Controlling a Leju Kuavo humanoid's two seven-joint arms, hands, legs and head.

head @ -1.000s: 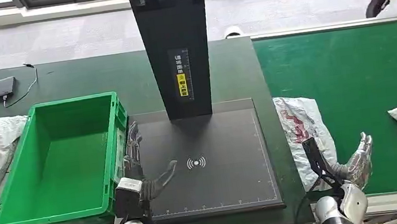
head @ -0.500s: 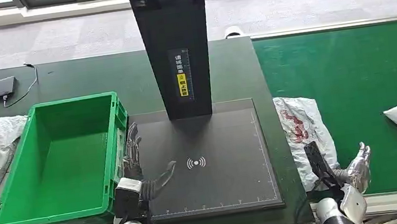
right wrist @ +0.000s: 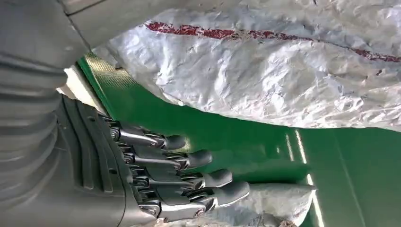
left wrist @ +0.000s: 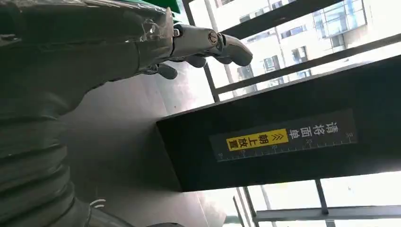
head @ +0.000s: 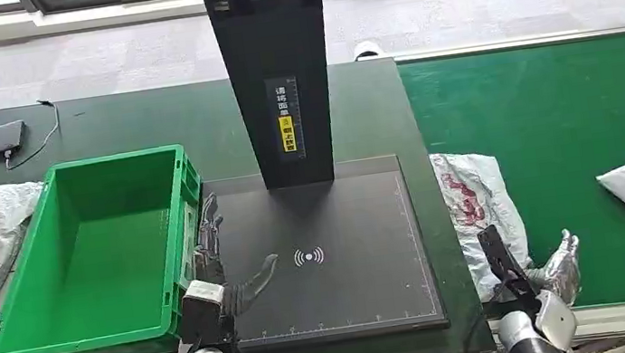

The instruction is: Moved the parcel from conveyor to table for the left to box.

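The green crate (head: pixel 86 252) is kept at the worktop's (head: pixel 120 124) left side for boxing. Beside it the left hand (head: pixel 216 271) is held open and empty. The parcel (head: pixel 474 201) lies at the conveyor's (head: pixel 555 108) edge, with the open right hand (head: pixel 540 270) placed just beside it, probably to grasp it.

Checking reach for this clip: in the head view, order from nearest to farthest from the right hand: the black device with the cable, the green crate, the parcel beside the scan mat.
1. Parcel, just beside the right hand, at the conveyor's edge.
2. Green crate, across the scan mat.
3. Black device, far table corner.
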